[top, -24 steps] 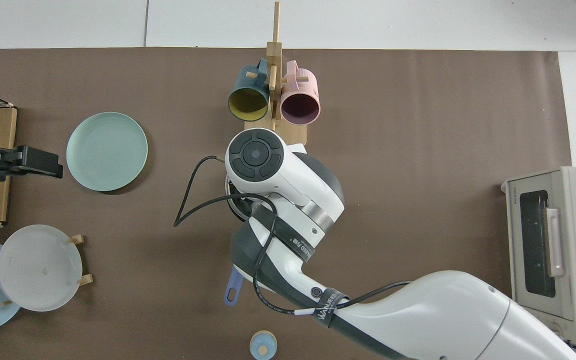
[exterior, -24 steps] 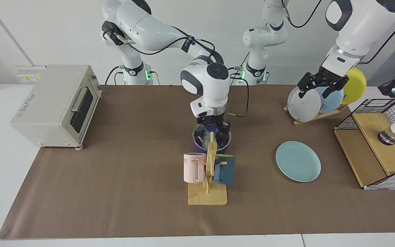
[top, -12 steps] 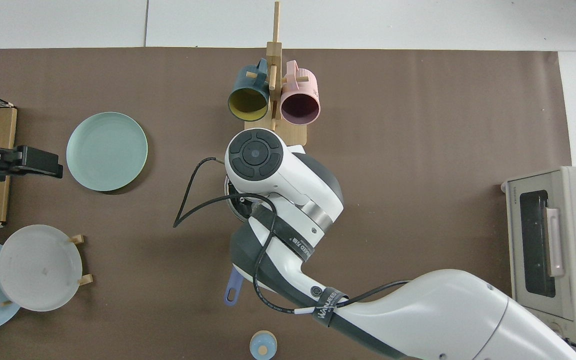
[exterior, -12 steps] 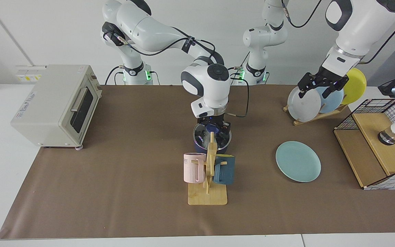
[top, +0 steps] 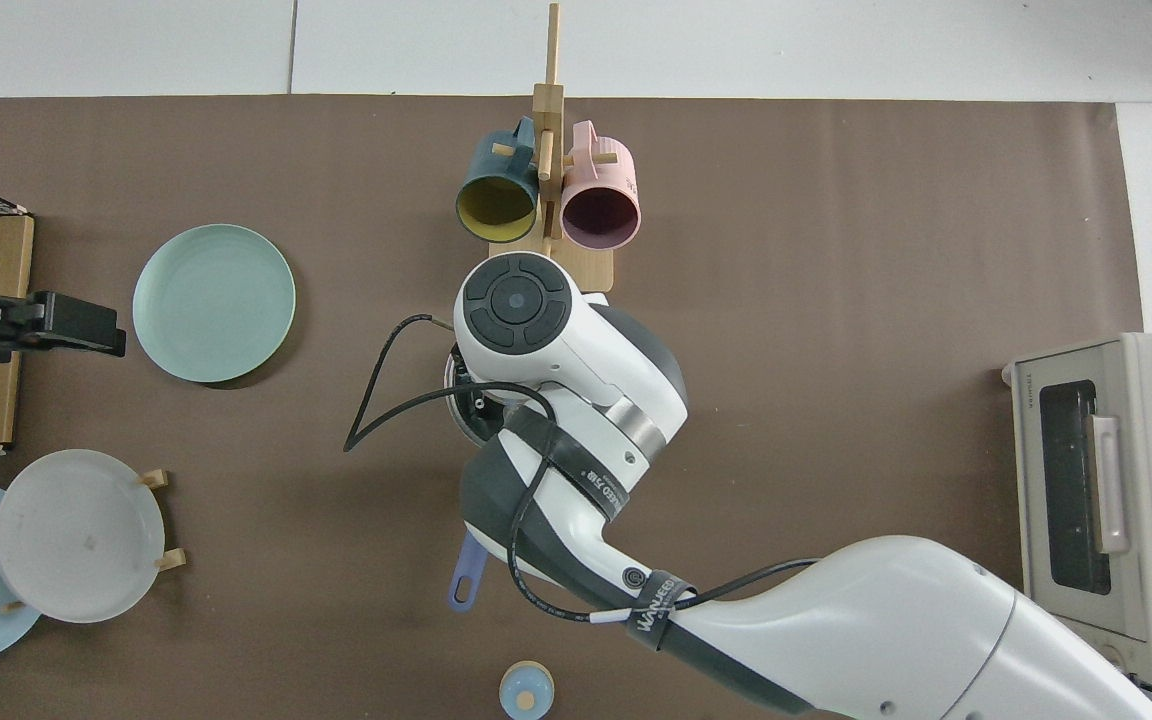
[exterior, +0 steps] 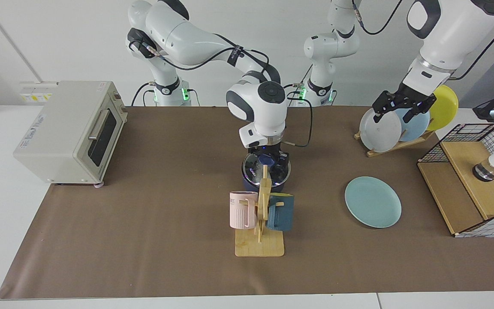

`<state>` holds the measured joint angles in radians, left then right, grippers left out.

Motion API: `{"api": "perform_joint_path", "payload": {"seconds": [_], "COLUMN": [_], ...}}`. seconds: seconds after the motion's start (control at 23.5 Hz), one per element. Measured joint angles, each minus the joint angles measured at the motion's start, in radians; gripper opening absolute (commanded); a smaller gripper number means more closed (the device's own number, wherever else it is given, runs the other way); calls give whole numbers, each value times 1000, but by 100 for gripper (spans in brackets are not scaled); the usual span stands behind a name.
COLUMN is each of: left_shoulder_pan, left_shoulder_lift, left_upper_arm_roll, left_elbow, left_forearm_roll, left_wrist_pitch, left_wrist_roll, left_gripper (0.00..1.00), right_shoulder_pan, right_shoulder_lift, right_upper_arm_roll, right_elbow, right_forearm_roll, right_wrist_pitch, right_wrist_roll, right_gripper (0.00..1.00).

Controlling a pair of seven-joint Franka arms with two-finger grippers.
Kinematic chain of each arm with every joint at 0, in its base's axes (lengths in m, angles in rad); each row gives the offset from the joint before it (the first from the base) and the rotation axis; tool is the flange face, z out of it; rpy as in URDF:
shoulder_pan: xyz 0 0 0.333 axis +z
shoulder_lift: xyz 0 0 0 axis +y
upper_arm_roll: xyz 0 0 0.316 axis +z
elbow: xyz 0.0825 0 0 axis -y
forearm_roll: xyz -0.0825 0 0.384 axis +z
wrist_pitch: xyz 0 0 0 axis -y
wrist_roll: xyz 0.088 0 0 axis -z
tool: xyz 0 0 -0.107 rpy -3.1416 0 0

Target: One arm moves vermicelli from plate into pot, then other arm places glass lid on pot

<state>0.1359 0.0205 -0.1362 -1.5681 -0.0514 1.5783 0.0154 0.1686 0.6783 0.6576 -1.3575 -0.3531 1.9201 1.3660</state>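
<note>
Right gripper [exterior: 266, 160] sits over the pot [exterior: 265, 176], fingers closed on the lid [exterior: 255, 165] knob. Plate [exterior: 372, 201] is bare. Final step: next, release and lift clear. Left gripper [exterior: 402, 107] waits, spread open.

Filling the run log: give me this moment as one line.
right gripper: at glass lid knob, over pot | left gripper: waiting, open, near plate rack | plate: empty

Right gripper [exterior: 267, 157]: has lowered slightly toward the small dark blue saucepan [exterior: 251, 182].
Round clear glass lid with blue knob [exterior: 266, 168]: now sits level on the saucepan's rim.
</note>
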Motion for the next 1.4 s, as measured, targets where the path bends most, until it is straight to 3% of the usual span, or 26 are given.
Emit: {"api": "perform_joint_path", "payload": {"seconds": [0.51, 0.55, 0.59, 0.64, 0.98, 1.4], "left_shoulder_pan": [0, 0, 0, 0, 0, 0], "left_shoulder_lift": [0, 0, 0, 0, 0, 0], "left_upper_arm_roll": [0, 0, 0, 0, 0, 0], "left_elbow": [0, 0, 0, 0, 0, 0], "left_forearm_roll": [0, 0, 0, 0, 0, 0], "left_wrist_pitch": [0, 0, 0, 0, 0, 0], "left_wrist_roll": [0, 0, 0, 0, 0, 0], "left_gripper": [100, 100, 100, 100, 100, 100], "right_shoulder_pan": [-6, -7, -7, -8, -16, -50], "right_shoulder_lift": [5, 5, 6, 6, 9, -30], "right_upper_arm_roll": [1, 1, 1, 1, 4, 55], "right_elbow": [2, 2, 2, 3, 11, 102], "right_forearm_roll": [0, 2, 6, 10, 20, 18], "right_wrist_pitch": [-2, -2, -2, -2, -21, -188], "right_wrist_roll": [0, 0, 0, 0, 0, -79], "right_gripper": [0, 9, 49, 99, 100, 100]}}
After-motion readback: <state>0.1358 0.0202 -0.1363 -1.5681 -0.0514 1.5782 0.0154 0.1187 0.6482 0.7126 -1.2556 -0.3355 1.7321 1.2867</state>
